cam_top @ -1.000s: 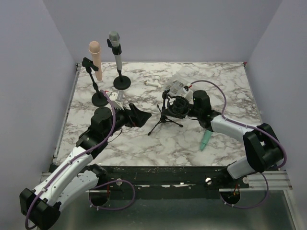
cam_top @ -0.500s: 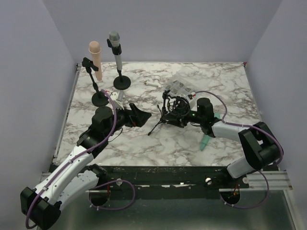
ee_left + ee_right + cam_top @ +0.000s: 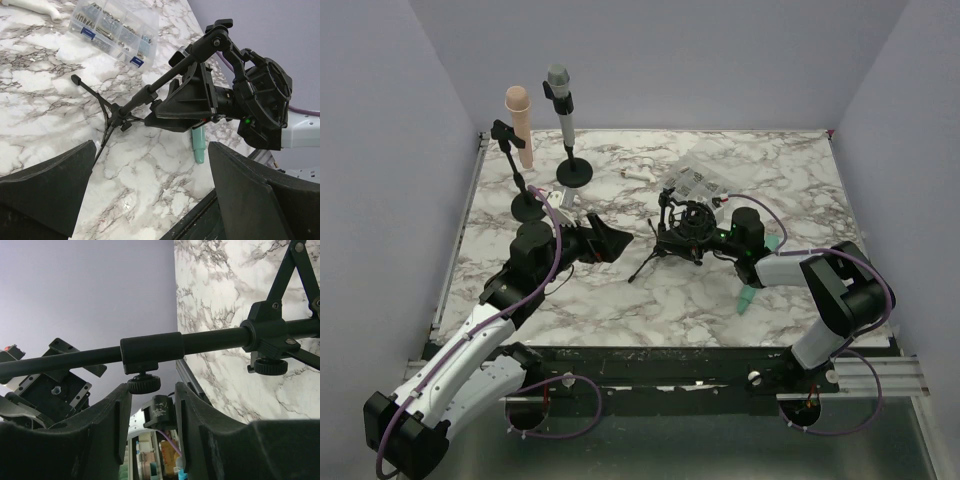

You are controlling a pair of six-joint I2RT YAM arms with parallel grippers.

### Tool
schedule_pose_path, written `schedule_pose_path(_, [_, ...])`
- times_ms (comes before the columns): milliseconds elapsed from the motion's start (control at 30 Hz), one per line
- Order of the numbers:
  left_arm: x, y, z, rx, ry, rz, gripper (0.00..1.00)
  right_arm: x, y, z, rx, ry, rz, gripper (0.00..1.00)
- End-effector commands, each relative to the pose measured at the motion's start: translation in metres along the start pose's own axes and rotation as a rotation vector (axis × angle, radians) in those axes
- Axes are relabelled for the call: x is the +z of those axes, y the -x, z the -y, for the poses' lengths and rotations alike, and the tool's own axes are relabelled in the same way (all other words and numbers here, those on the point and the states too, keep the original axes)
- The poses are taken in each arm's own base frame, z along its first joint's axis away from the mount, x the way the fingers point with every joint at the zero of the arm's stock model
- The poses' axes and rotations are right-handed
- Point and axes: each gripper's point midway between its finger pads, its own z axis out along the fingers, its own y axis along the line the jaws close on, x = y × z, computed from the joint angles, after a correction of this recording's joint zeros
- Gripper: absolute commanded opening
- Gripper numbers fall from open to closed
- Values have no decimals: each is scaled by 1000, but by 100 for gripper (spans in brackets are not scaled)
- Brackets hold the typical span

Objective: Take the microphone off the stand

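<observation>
A black tripod stand with an empty ring mount stands mid-table. A teal microphone lies flat on the marble to its right, also in the left wrist view. My right gripper is at the stand's boom rod. Its jaws are open either side of the rod's small knob, not pressing it. My left gripper is wide open and empty, just left of the tripod, facing it. A grey microphone sits upright in a round-base stand at the back left.
A beige microphone stands at the back left beside a second round-base stand with an empty clip. A clear parts box and a small white piece lie behind the tripod. Walls close in on three sides.
My right arm has turned its wrist, with the gripper staying at the tripod's rod. The tripod stayed in place. The left arm barely moved.
</observation>
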Motion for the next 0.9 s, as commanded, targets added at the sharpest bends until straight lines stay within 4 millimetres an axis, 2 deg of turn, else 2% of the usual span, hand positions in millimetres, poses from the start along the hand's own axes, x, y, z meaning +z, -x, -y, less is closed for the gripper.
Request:
schedule_pose_path(0, [-3,7,5,4,-24,15,99,5,15,-4,-31,8,48,44])
schedule_pose_path(167, [-4,9,1,13,-10,22,99,9,26,12,-131,-98,80,29])
schedule_pose_path(233, [-4,9,0,15,-7,24,99,6,31,27,-182,-186,96,24])
schedule_pose_path(267, [-4,9,0,16,-7,23,99,6,33,28,-210,-200,100,19])
schedule_pose_path(333, [-4,10,0,17,-7,24,99,4,37,34,-274,-251,103,1])
schedule_pose_path(433, [-4,10,-1,17,-6,24,99,0,43,47,-407,-380,108,1])
schedule_pose_path(533, [-5,10,-2,16,-4,24,99,-6,47,52,-529,-470,114,1])
schedule_pose_path(700, [-5,10,0,12,-7,22,99,-6,41,56,-582,-476,58,1])
schedule_pose_path(767, [-6,11,2,8,-12,22,98,-4,36,52,-572,-447,37,7])
schedule_pose_path(867, [-8,13,4,2,-16,26,99,-1,34,39,-549,-409,41,24])
